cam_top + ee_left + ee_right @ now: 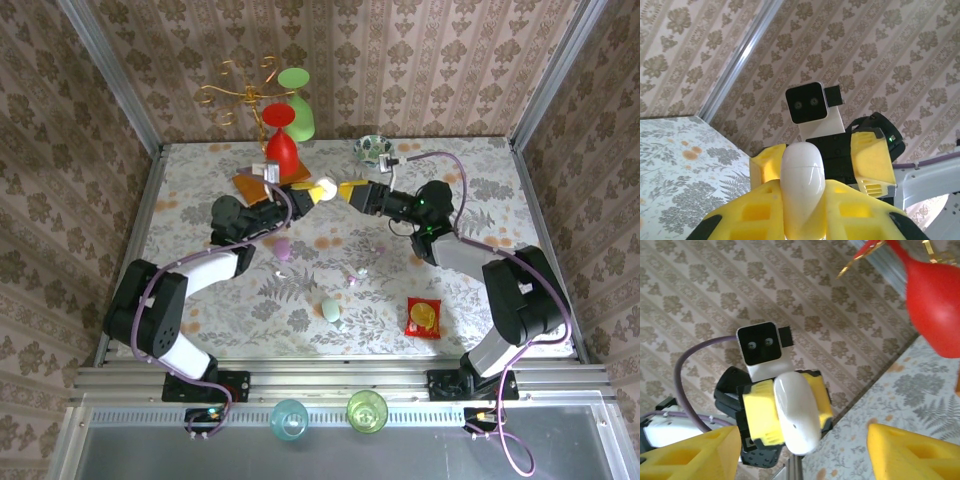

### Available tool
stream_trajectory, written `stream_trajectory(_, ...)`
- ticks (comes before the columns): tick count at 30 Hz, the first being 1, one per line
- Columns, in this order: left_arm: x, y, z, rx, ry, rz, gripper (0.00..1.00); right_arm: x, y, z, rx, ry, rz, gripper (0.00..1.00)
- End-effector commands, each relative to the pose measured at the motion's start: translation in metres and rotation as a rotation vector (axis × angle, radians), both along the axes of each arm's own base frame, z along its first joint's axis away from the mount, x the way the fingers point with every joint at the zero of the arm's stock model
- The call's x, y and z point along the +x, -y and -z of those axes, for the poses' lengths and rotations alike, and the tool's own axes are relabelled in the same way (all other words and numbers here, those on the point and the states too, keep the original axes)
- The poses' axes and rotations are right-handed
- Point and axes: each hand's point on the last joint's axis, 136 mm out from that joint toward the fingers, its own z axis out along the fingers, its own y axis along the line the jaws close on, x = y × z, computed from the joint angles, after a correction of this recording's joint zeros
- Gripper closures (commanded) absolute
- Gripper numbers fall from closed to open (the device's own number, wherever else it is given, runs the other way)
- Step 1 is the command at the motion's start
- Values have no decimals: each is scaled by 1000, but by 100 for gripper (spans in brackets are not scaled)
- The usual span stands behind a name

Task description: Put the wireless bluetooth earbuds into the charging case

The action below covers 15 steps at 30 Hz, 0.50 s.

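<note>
A closed white charging case (802,185) is held off the table, with my left gripper (802,222) shut on it between yellow fingers. From above, the case (325,188) sits at the tip of the left gripper (310,194). My right gripper (350,190) faces it, open. In the right wrist view the case (797,412) hangs just ahead of the open right gripper (800,460). Its fingers (870,160) flank the case's far end without touching. A tiny lilac earbud (355,279) lies on the table. A lilac pebble (283,248) and a pale mint one (331,310) lie nearby.
A red snack packet (423,316) lies front right. Behind the grippers stand a red goblet shape (282,140), a green one (297,100), a gold wire stand (235,92) and a patterned bowl (372,150). Two cups (290,418) sit below the near rail.
</note>
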Motion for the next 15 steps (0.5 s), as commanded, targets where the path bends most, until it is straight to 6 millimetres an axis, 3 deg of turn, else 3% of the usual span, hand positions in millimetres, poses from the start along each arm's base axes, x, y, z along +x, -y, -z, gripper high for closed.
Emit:
stream_trajectory(1,-16,5,-30,-35,134,29,92,-16,-14,-21,11,92,-87,35)
stream_trajectory(4,-18,9,-33,-37,134,54,92,-19,-18,-22,2,106,-96,41)
stream_trajectory(11,-22,9,-33,-33,146,62,92,-23,-17,-26,-25,129,-87,69)
stream_trajectory(15,-21,6,-30,-27,143,55,86,-27,-15,-23,-74,148,-72,78)
